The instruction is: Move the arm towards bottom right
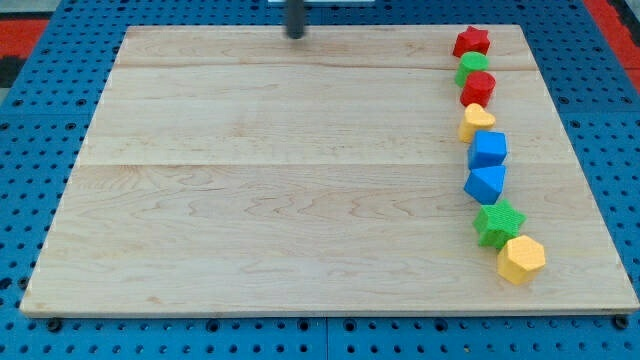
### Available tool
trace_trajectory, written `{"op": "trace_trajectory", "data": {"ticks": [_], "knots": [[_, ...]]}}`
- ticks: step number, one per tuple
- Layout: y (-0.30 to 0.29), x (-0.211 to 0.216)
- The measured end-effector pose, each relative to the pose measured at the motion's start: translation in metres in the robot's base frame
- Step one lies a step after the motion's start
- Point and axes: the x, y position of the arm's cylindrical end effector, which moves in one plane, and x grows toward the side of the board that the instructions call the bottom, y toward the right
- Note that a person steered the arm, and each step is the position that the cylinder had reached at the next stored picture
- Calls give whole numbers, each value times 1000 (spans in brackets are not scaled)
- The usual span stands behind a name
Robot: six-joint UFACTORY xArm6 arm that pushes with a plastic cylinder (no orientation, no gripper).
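My tip [296,34] is at the view's top, a little left of centre, near the far edge of the wooden board [280,190]. A column of blocks runs down the view's right side, far from the tip: a red star [472,42], a green block [473,65], a red block [478,88], a yellow heart [477,122], a blue cube [489,150], a blue block [486,183], a green star [498,222] and a yellow hexagon [521,259]. Neighbouring blocks touch or nearly touch.
The board lies on a blue perforated table [30,60]. A red patch [615,20] shows at the view's top right corner.
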Motion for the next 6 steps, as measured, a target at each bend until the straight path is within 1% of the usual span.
{"op": "trace_trajectory", "data": {"ticks": [1,2,3,4,5,6], "knots": [[0,148],[13,297],[53,393],[65,393],[147,393],[244,393]]}}
